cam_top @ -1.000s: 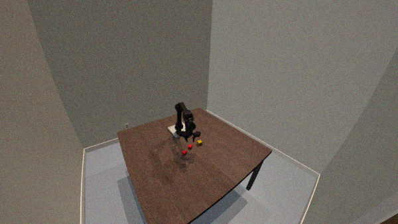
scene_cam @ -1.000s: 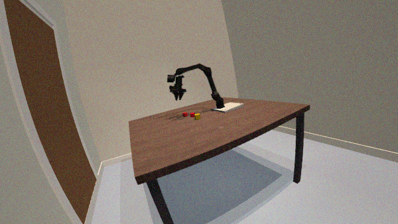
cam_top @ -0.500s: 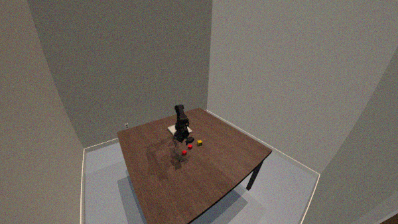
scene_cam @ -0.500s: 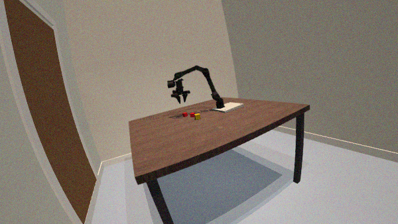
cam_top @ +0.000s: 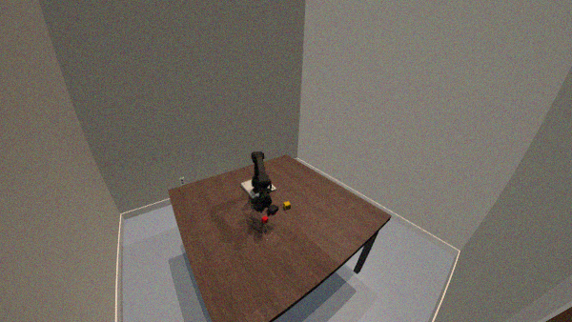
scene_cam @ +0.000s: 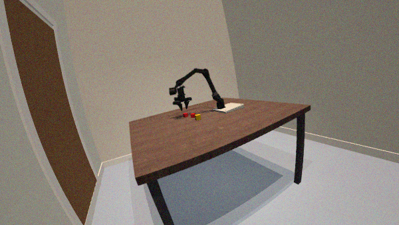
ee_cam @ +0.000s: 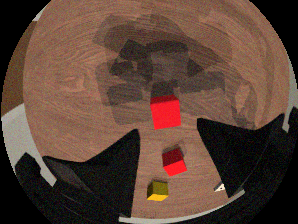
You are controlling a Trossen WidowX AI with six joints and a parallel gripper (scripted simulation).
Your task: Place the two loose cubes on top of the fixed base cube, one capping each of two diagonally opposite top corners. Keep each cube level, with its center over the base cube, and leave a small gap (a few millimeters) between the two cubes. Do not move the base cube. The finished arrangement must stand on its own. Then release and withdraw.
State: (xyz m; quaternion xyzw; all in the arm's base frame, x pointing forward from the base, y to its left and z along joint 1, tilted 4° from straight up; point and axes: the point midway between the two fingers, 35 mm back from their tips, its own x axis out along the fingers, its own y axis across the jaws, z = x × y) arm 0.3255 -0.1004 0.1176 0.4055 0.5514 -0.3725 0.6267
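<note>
Two red cubes and one yellow cube lie in a short row on the brown table [cam_top: 310, 248] [scene_cam: 199, 140] [ee_cam: 73, 43]. One red cube [cam_top: 264, 219] [scene_cam: 185, 114] [ee_cam: 165, 112] is the farthest from the arm's base. The other red cube [scene_cam: 193, 115] [ee_cam: 174, 160] lies in the middle and is hidden behind the gripper in the top view. The yellow cube [cam_top: 286, 205] [scene_cam: 198, 116] [ee_cam: 158, 191] is the nearest to the base. My gripper [cam_top: 261, 209] [scene_cam: 182, 106] [ee_cam: 168, 128] is open and empty. It hangs low above the table, over the far red cube.
The arm stands on a white plate [cam_top: 247, 186] [scene_cam: 234, 106] near the table's back edge. Walls stand behind the table on two sides. A brown door panel [scene_cam: 43, 110] is on the left in the exterior view.
</note>
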